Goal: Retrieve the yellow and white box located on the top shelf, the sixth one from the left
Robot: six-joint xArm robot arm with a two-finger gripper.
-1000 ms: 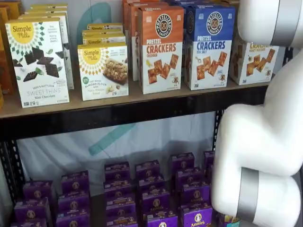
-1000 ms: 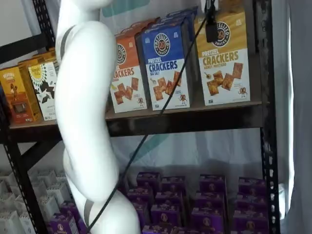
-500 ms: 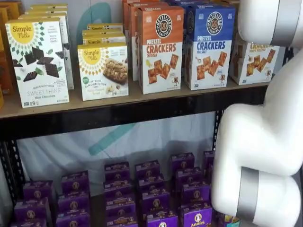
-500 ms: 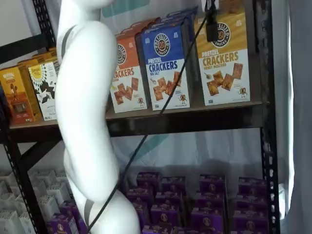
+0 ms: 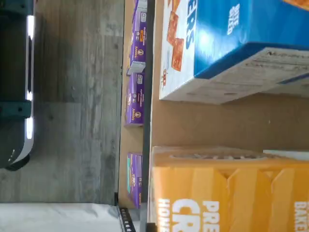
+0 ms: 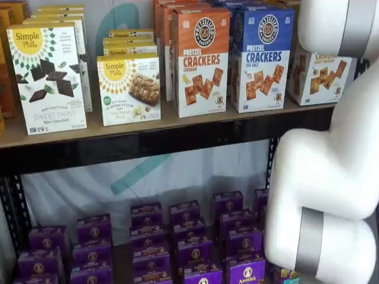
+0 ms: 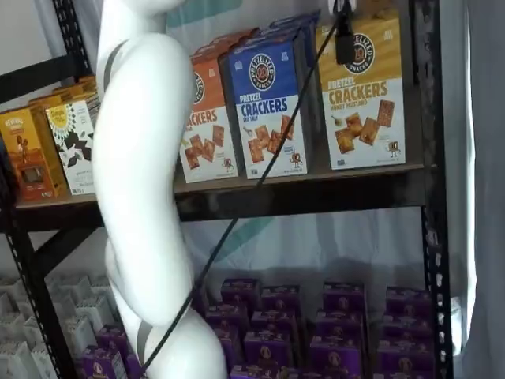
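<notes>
Yellow and white box (image 7: 361, 103) stands at the end of the top shelf (image 7: 316, 193), directly beneath the claw (image 7: 345, 39), which hangs from above with its cable (image 7: 276, 158) trailing down past the shelf rail. Only one black finger shows, lying flat against the box's yellow front beside the round logo. The other finger is hidden, so no gap can be seen, but I judge the claw closed tight on the upper part of the yellow and white box. The other front camera gives only the box's white lower part (image 6: 323, 77) behind the white arm (image 6: 331, 177), and there it seems to lean a little. The box's long axis is upright, running straight down from the fingers to the board, so the grip sits high on a tall carton whose foot rests on or just at the wood. The blue-and-white crackers box (image 7: 268, 110) is just beside the claw on one flank. The wrist camera shows a strip of bare board between that neighbour and the yellow carton (image 5: 217, 198). A black upright (image 7: 430, 158) stands close on the other flank. The coming move, as I judge it, is a straight pull outward from the shelf, away from its back. With the hold so high, the foot may drag on the board and swing, so the draw must run square between neighbour and post.
</notes>
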